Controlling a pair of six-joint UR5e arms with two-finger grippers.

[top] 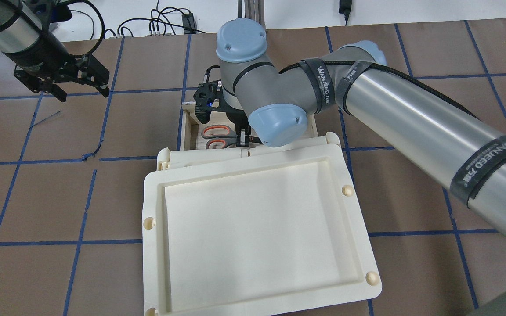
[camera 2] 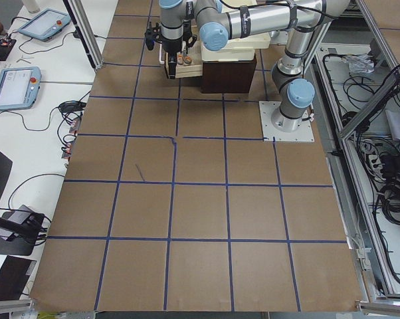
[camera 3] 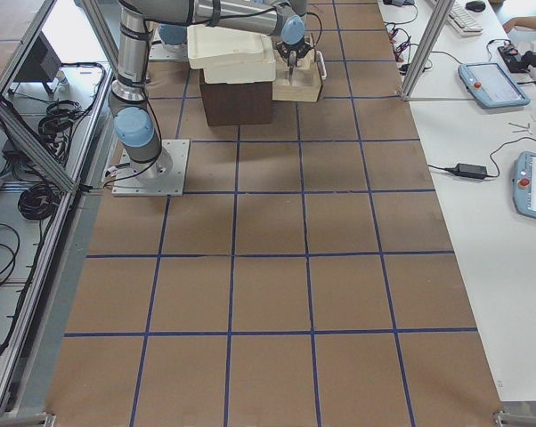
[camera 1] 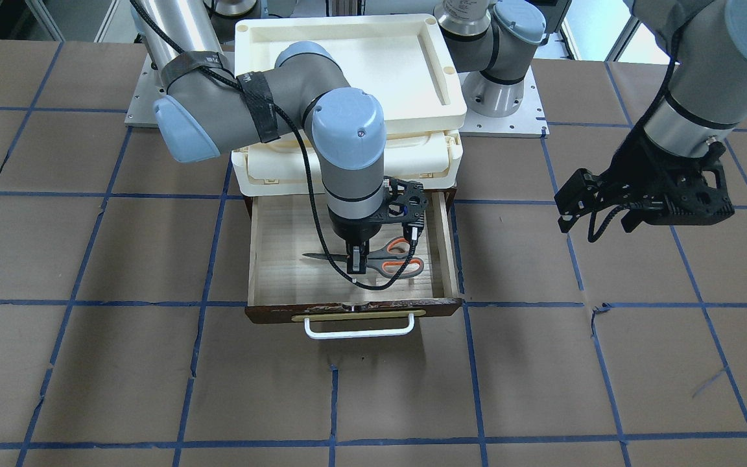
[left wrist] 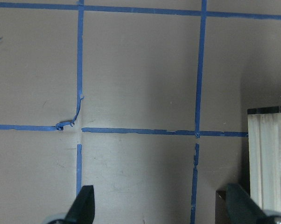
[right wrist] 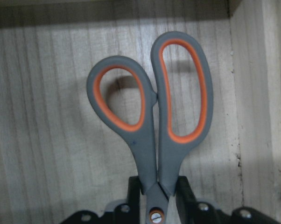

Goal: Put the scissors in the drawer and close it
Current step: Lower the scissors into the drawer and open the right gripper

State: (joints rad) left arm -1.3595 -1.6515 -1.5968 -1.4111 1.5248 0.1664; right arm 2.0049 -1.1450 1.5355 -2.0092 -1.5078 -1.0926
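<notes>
The scissors (camera 1: 399, 258), grey handles lined orange, lie inside the open pale-wood drawer (camera 1: 354, 312), blades pointing toward the view's left. My right gripper (camera 1: 356, 263) reaches down into the drawer and is shut on the scissors near their pivot. In the right wrist view the fingers (right wrist: 133, 189) press on both sides of the scissors' neck (right wrist: 150, 121), over the drawer floor. In the overhead view the scissors' loops (top: 218, 137) show beside the gripper (top: 243, 141). My left gripper (camera 1: 597, 220) hangs open and empty above the table, off to the drawer's side (top: 84, 90).
The drawer has a dark front with a white loop handle (camera 1: 357, 327). A cream plastic tray unit (camera 1: 347, 65) sits on top of the dark brown cabinet (camera 2: 228, 72), behind the open drawer. The left wrist view shows brown paper with blue tape lines and a pale wooden edge (left wrist: 266, 158).
</notes>
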